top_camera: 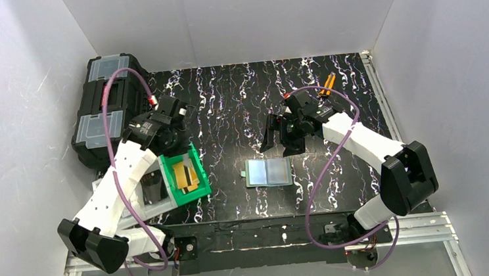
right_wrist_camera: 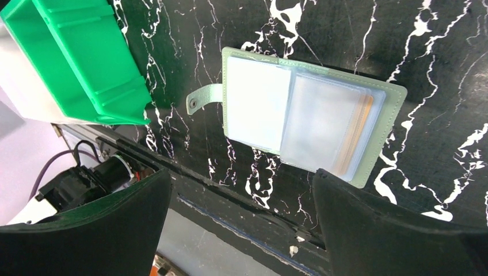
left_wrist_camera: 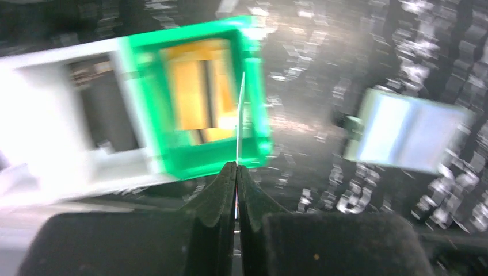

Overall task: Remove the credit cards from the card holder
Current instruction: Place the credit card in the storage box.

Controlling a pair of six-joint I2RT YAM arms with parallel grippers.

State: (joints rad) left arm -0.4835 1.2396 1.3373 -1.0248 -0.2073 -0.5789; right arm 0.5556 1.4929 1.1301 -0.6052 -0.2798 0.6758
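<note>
Left claw [top_camera: 177, 142] clenched, seen from above, poised over a green bin [top_camera: 195, 196] at the table's [top_camera: 226, 100] left side. Left arm bent at the elbow, reaching forward from its base. Gold cards [top_camera: 184, 176] lying in that bin. Right claw [top_camera: 280, 138] released, fingers spread, hanging just behind the holder [top_camera: 268, 172], with its arm folded at a sharp elbow. Holder open and flat mid-table, near the front edge. Black tabletop veined with white, plain white walls [top_camera: 21, 96] on three sides, black toolbox [top_camera: 104, 109] at far left.

From the left wrist, blurred: left claw [left_wrist_camera: 236, 167] with fingers [left_wrist_camera: 216, 195] pressed together on a thin card [left_wrist_camera: 240, 115], seen edge-on above the green bin [left_wrist_camera: 256, 115]. Gold cards [left_wrist_camera: 195, 86] inside it, a white bin [left_wrist_camera: 57, 115] touching its left side, holder [left_wrist_camera: 408, 132] well apart to the right.

From the right wrist: right claw [right_wrist_camera: 239, 178] with dark fingers [right_wrist_camera: 103, 230] wide apart at the bottom corners, nothing between them. Holder [right_wrist_camera: 311, 115] below, open, with its snap strap [right_wrist_camera: 204, 100] pointing toward the green bin [right_wrist_camera: 75, 57]. More cards [right_wrist_camera: 359, 121], orange-edged, tucked in the right clear pocket.
</note>
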